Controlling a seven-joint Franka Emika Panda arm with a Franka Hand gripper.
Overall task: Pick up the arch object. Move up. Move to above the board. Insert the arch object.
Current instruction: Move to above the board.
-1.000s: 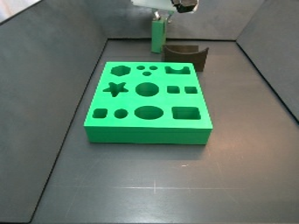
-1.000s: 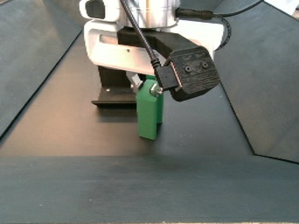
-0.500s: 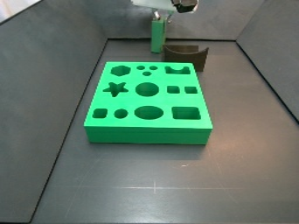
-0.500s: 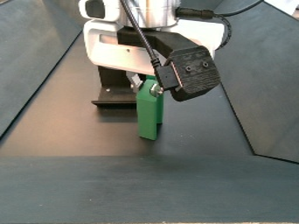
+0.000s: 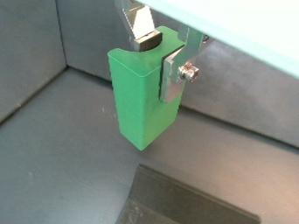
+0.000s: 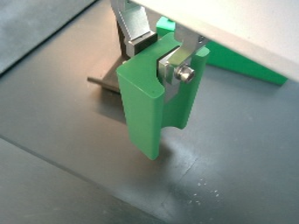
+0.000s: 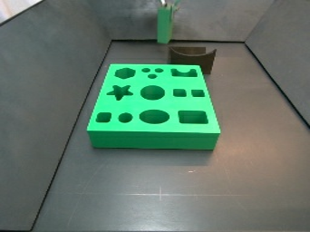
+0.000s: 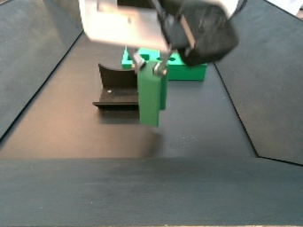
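Dark grey counter [image 7: 182, 195] lies bare beneath you. Your pincer [image 5: 163, 52] is clenched on the arch object [image 5: 142, 94], which hangs upright, clear of the floor, at the far end. Keep the lift vertical so the piece does not twist in the plates. In a side view the board [image 7: 154, 105] sits toward 6 o'clock of the piece, the fixture [image 7: 194, 58] close at 4 o'clock; open room lies above.

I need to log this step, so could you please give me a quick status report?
Tool shut on the arch object, lifted off the floor behind the board. Not yet above the board. Dark fixture stands beside it, apart.
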